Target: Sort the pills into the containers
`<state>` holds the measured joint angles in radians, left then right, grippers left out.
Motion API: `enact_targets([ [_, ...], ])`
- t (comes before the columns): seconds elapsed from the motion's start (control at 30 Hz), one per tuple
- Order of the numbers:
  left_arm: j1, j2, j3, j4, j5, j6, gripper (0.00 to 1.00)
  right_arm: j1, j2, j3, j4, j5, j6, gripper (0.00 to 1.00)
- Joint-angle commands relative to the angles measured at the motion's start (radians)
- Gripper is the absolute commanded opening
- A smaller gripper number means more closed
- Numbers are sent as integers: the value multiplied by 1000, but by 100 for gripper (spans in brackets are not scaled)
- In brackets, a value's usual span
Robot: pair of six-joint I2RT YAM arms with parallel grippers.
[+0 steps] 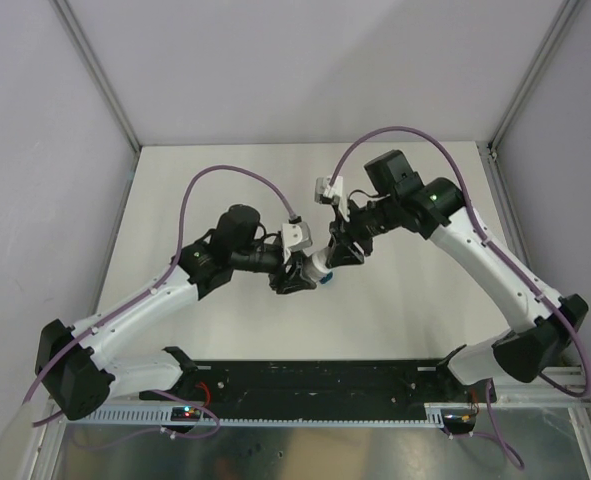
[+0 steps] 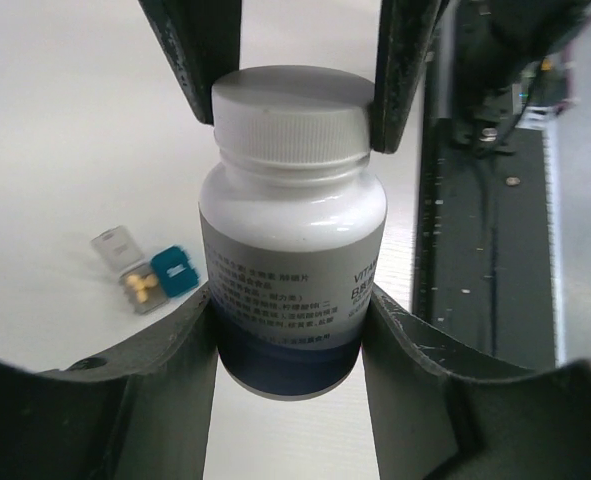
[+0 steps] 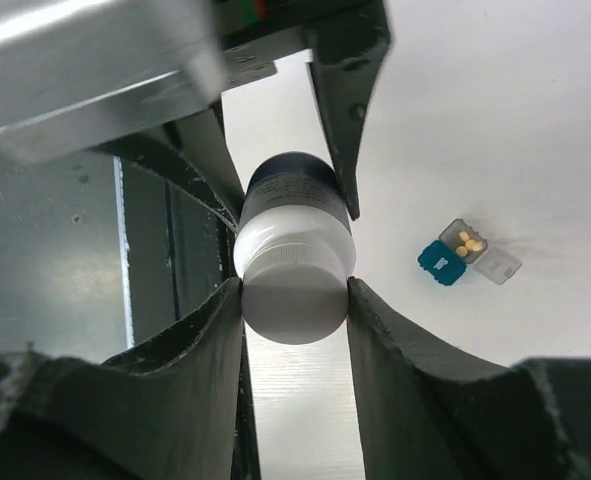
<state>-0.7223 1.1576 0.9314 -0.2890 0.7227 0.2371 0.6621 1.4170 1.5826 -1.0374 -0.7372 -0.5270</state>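
A white pill bottle (image 2: 293, 230) with a dark blue base band hangs above the table between both arms (image 1: 320, 268). My left gripper (image 2: 290, 300) is shut on the bottle's lower body. My right gripper (image 3: 295, 290) is shut on its white ribbed cap (image 3: 293, 300), and its fingers (image 2: 403, 70) flank the cap in the left wrist view. The containers (image 2: 153, 272) lie on the white table, a teal cube with its lid shut and a grey one with its clear lid open. Yellow pills (image 3: 468, 243) sit in the grey compartment (image 3: 465, 240).
A black rail (image 1: 315, 380) runs along the table's near edge between the arm bases, also seen beside the bottle (image 2: 485, 250). Grey walls with metal posts (image 1: 95, 70) enclose the white table (image 1: 215, 170) on three sides.
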Motion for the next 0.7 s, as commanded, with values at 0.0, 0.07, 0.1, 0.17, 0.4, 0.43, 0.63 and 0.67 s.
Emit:
enact_targets([
  [0.0,-37,-23,47,105,-260,-9,0,-44,67,39,57,-80,156,18],
  [0.07,-55,-20,36,138,-365,-22,0,-65,99,47,78,-98,208,17],
  [0.1,-63,-18,31,152,-413,-27,0,-75,115,56,84,-106,229,16],
  [0.17,-86,-15,17,186,-514,-28,0,-93,162,75,87,-128,273,16],
  [0.4,-171,1,-28,273,-829,3,0,-160,315,131,92,-250,416,16],
  [0.43,-180,5,-32,278,-875,10,0,-166,334,139,92,-260,428,16],
  [0.63,-208,31,-42,335,-1009,48,0,-176,373,156,94,-274,478,36],
  [0.67,-209,34,-42,337,-1015,53,0,-178,371,156,93,-271,479,41],
])
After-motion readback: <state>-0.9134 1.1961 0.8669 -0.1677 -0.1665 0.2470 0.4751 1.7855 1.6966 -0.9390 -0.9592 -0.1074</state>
